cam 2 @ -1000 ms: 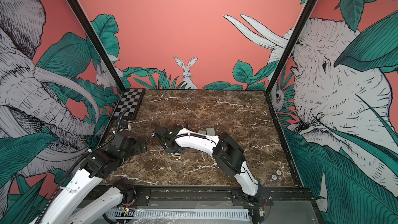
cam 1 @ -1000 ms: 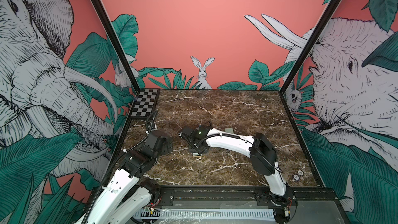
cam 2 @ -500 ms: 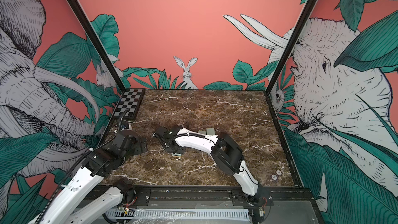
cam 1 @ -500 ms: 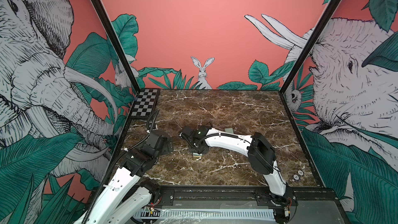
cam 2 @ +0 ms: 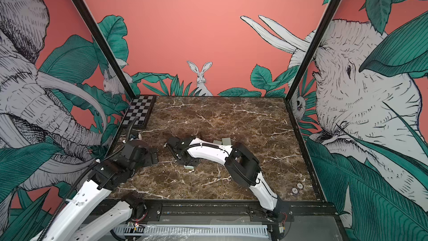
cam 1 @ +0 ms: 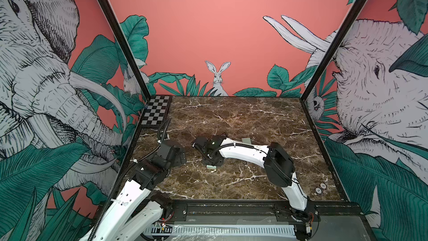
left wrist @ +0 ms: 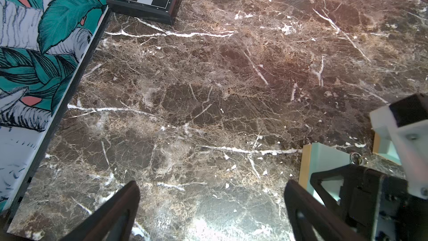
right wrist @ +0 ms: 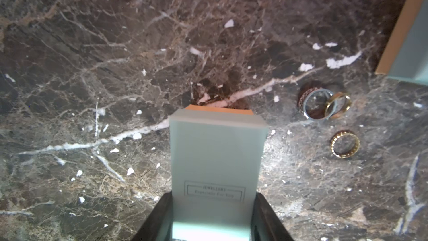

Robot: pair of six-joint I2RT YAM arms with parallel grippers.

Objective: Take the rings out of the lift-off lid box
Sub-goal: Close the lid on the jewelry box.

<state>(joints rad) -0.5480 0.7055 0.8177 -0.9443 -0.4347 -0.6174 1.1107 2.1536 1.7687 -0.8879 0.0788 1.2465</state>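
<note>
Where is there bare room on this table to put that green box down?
Free: the wide far table between the chessboard and the right wall, and the marble under the open left gripper. Crowded: beside the right gripper, which holds the mint box part, lie the rings and another mint part.

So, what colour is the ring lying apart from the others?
The ring is beaded gold, clearest in right wrist view.

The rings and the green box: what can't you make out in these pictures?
- rings: overlapping in the right wrist view, count unsure; too small in both top views.
- box piece in the right end effector: inside not shown.
- other box piece: cut by the right wrist frame edge.
- label print: blurred.
</note>
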